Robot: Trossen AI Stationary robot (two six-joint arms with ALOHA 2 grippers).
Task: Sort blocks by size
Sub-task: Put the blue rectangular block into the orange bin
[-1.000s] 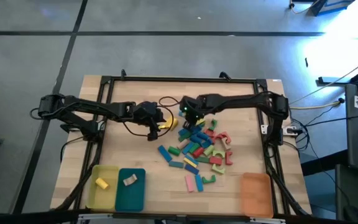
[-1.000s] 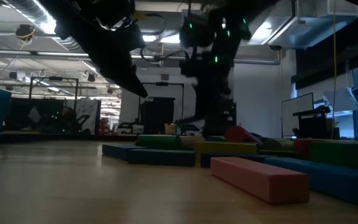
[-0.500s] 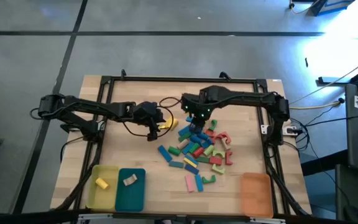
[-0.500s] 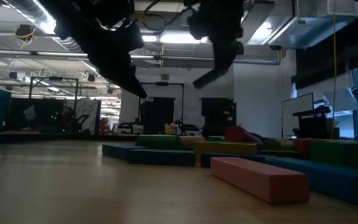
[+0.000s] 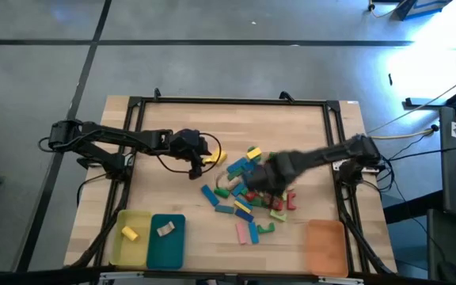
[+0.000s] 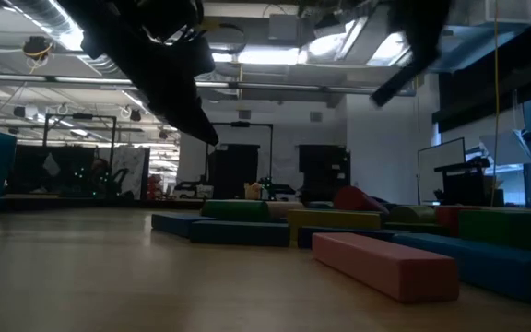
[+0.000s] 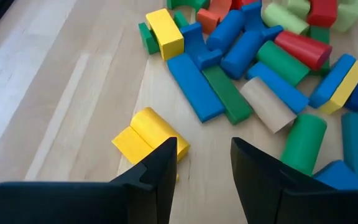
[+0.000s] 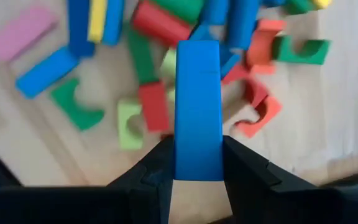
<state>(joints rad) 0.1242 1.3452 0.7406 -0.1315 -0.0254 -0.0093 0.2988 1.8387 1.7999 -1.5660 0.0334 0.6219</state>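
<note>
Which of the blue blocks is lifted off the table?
The long blue bar clamped in the right gripper. It is carried above the pile, while the other blue blocks lie flat on the wooden table.

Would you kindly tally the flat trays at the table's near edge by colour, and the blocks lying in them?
Yellow tray: 1
Teal tray: 1
Orange tray: 1
Total trays: 3
Yellow block in the yellow tray: 1
Pale block in the teal tray: 1
Blocks in the orange tray: 0
Total blocks in trays: 2
</note>
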